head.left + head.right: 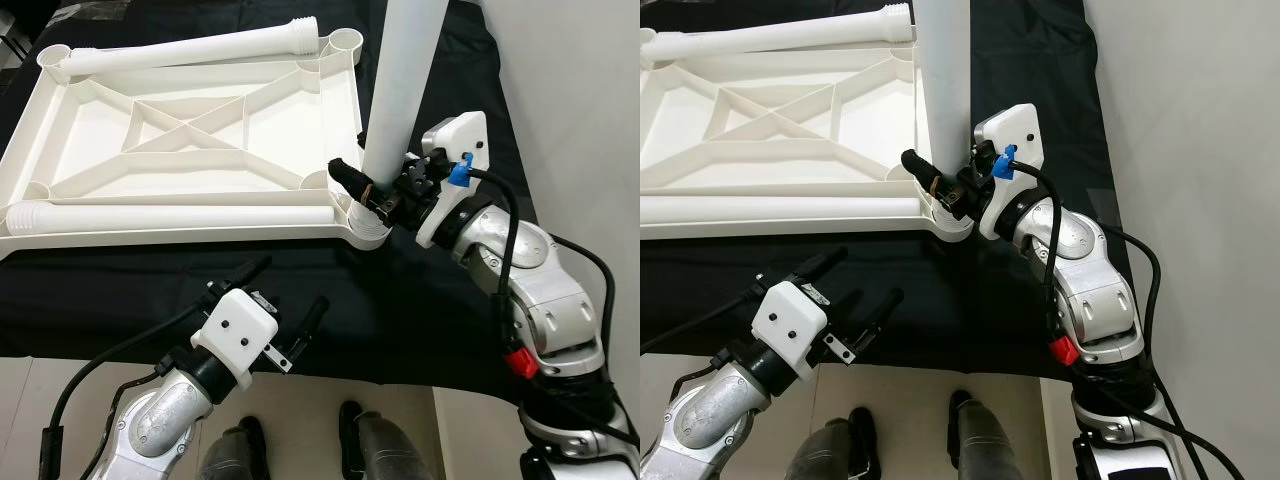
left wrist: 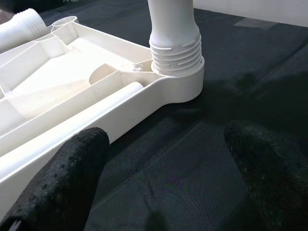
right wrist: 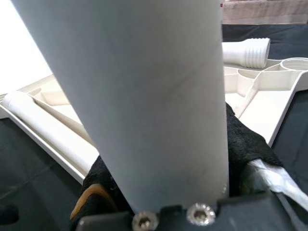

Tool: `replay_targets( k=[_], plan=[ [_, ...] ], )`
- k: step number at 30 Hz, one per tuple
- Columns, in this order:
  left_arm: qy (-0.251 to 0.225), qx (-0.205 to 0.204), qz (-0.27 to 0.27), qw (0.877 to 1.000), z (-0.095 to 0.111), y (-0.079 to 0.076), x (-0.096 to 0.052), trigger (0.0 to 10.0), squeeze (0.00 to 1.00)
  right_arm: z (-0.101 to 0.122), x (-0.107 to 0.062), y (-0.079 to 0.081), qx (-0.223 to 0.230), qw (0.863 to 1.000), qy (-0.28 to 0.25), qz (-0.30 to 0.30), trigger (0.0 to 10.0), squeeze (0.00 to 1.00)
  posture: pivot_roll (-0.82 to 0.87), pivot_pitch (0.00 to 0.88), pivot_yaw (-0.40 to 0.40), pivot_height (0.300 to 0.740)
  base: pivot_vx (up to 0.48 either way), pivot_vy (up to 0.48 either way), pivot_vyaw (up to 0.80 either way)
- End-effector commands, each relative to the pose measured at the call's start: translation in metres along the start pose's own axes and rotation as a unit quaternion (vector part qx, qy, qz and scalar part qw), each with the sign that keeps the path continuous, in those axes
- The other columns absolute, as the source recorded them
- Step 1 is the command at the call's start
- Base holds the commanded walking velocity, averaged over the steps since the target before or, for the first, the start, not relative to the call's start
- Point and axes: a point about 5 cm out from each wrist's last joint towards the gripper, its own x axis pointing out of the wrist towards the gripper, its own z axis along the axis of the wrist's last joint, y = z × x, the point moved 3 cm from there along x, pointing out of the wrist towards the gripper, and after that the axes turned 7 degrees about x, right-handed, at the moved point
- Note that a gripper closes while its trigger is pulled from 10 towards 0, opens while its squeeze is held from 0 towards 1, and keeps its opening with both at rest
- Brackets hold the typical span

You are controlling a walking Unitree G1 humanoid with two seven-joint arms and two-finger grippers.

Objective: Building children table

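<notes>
A white plastic table top [image 1: 190,150] lies upside down on a black cloth, ribs facing up. One white leg [image 1: 400,90] stands upright in its near right corner socket [image 1: 365,225], threads showing at the base [image 2: 175,48]. My right gripper [image 1: 365,190] is shut on that leg just above the socket. Two more legs lie on the top: one along the far edge [image 1: 190,50], one along the near edge [image 1: 170,213]. My left gripper [image 1: 285,310] hovers open over the cloth in front of the near edge, holding nothing.
The black cloth [image 1: 420,310] covers the work surface and ends near my body, with pale floor [image 1: 30,400] below. A white wall [image 1: 580,100] rises on the right. A person's feet [image 1: 350,430] show at the bottom.
</notes>
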Motion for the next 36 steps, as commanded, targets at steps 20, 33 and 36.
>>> replay_targets(
  k=[20, 33, 36],
  plan=[
    [0.012, 0.0, -0.002, 1.0, -0.007, -0.002, -0.001, 10.0, 0.0, -0.049, -0.003, 0.009, 0.063, 0.99, 0.105, -0.077, 10.0, 0.0, -0.05, 0.338, -0.024, 0.74, 0.0, 0.0, 0.0],
    [0.012, 0.001, -0.001, 1.0, -0.008, -0.001, -0.001, 10.0, 0.0, -0.053, -0.005, 0.007, 0.056, 0.981, 0.116, -0.146, 10.0, 0.0, -0.05, 0.334, -0.022, 0.74, 0.0, 0.0, 0.0],
    [0.012, 0.002, -0.001, 1.0, -0.008, -0.001, -0.001, 10.0, 0.0, -0.055, -0.005, 0.01, 0.06, 0.979, 0.12, -0.152, 10.0, 0.0, -0.05, 0.334, -0.022, 0.74, 0.0, 0.0, 0.0]
  ],
)
